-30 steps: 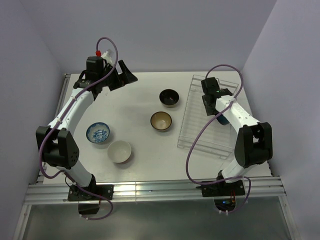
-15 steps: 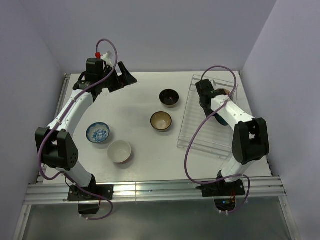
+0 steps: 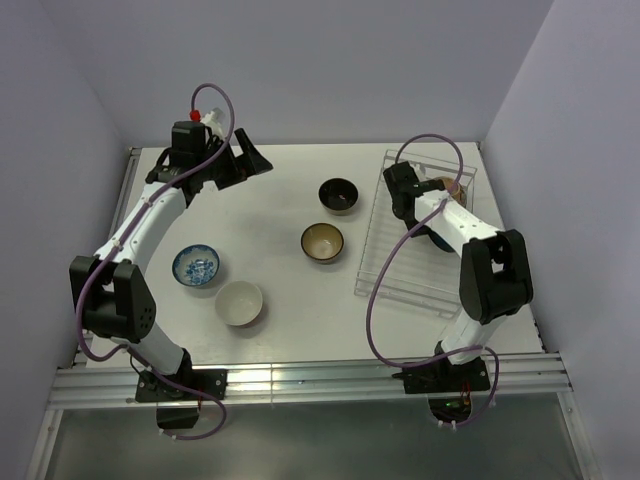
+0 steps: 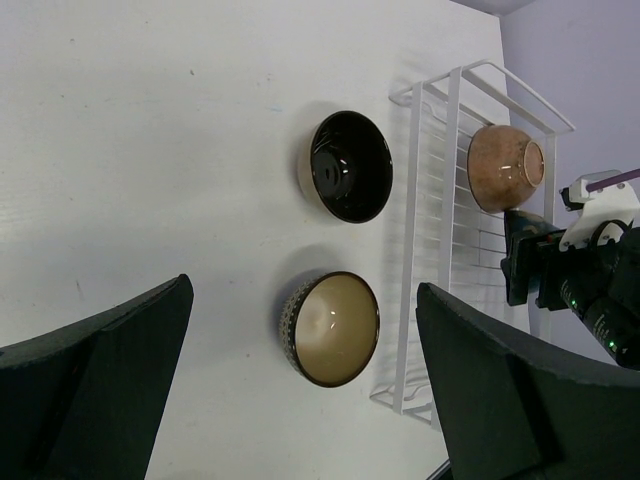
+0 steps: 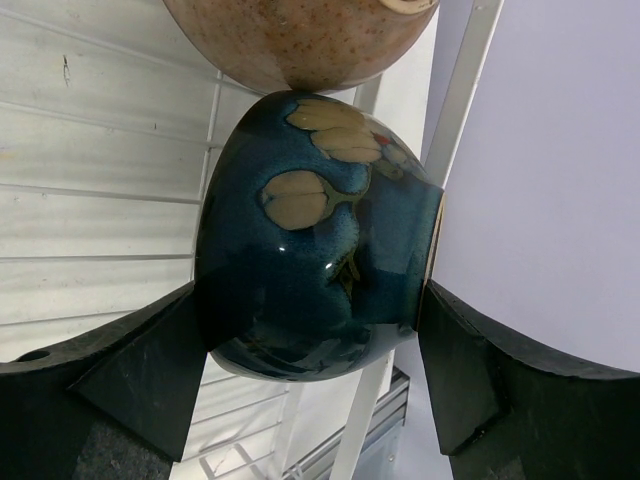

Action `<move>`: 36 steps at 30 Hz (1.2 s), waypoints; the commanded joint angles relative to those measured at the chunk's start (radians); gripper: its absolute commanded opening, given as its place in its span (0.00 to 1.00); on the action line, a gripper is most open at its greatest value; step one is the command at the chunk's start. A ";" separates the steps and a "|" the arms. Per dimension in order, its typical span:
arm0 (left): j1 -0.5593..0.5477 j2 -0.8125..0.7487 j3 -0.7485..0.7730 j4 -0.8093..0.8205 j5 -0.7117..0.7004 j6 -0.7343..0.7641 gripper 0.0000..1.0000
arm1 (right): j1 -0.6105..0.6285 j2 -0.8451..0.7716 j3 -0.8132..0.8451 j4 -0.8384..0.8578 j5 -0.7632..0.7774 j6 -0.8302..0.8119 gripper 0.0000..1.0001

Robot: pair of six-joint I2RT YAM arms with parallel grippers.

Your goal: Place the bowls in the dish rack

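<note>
My right gripper point(image 5: 312, 300) is open most of the way, one finger on each side of the dark blue bowl point(image 5: 310, 220). That bowl stands on edge in the clear dish rack point(image 3: 372, 255), right in front of a speckled brown bowl point(image 5: 290, 40) that also leans on edge. On the table lie the black bowl point(image 3: 339, 195), a tan-inside bowl point(image 3: 323, 242), the blue-patterned bowl point(image 3: 197, 266) and the cream-white bowl point(image 3: 239, 303). My left gripper point(image 4: 303, 288) hangs open and empty high over the back left of the table, looking down on the black bowl point(image 4: 350, 165) and the tan bowl point(image 4: 335, 328).
Purple walls close in the table at the back and on both sides, and the right wall runs close behind the rack point(image 5: 100, 190). The right arm point(image 3: 470, 230) lies across the rack's far half. A metal rail point(image 3: 300, 380) borders the near edge.
The right wrist has turned a little, while the dark blue bowl has stayed in the rack. The left arm has shifted only slightly.
</note>
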 commanded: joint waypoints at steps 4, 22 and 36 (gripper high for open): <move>0.014 -0.050 0.010 0.038 0.006 0.001 1.00 | 0.033 0.049 -0.015 0.024 -0.118 0.077 0.78; 0.074 -0.027 -0.002 0.039 0.082 -0.025 0.99 | 0.056 0.100 -0.042 0.037 -0.165 0.075 0.96; 0.077 -0.056 -0.019 0.050 0.076 0.004 1.00 | 0.058 0.103 -0.061 0.045 -0.207 0.060 1.00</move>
